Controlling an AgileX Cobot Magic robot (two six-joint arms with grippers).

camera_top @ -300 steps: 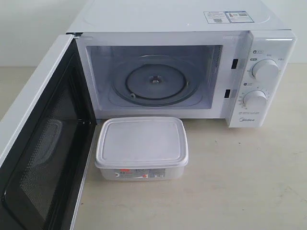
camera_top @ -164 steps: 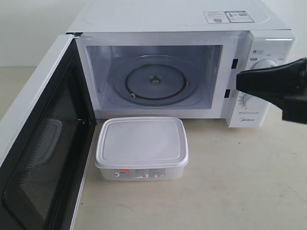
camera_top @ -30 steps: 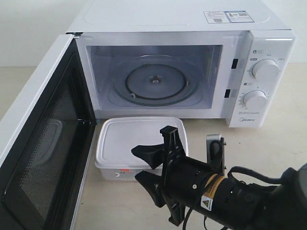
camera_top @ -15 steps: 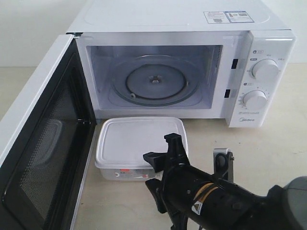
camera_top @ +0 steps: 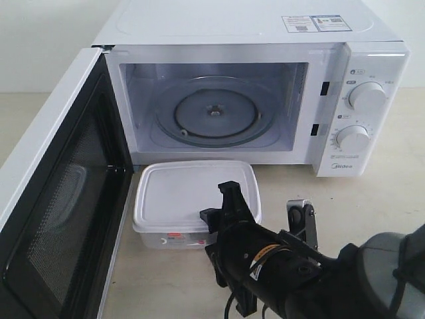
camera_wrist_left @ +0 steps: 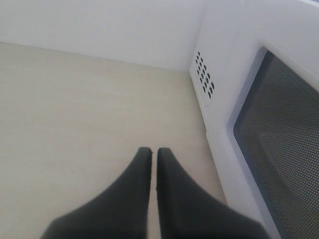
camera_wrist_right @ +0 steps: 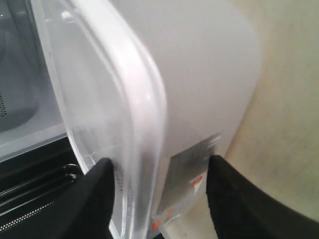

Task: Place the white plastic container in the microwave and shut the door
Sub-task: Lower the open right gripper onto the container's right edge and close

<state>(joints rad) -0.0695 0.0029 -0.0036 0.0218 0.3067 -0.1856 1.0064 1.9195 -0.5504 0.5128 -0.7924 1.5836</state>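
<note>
The white plastic container [camera_top: 182, 193] stands on the tabletop in front of the microwave [camera_top: 232, 26], lid on, red-and-white label facing forward. The door [camera_top: 60, 199] hangs wide open at the left, showing the glass turntable [camera_top: 214, 113]. My right gripper [camera_top: 207, 232] is open at the container's near right corner. In the right wrist view the container [camera_wrist_right: 199, 74] fills the space between the right gripper's [camera_wrist_right: 162, 172] spread fingers, with a gap at the label side. My left gripper [camera_wrist_left: 153, 152] is shut and empty, low beside the door's outer face [camera_wrist_left: 284, 134].
The microwave's two knobs [camera_top: 367, 96] are on its right panel. Bare beige tabletop [camera_top: 345, 199] lies to the right of the container and in front of it. A pale wall [camera_wrist_left: 99, 25] stands behind the tabletop in the left wrist view.
My right arm has pushed forward and lower, bringing its open jaws around the container's near right corner. The container and door have not moved.
</note>
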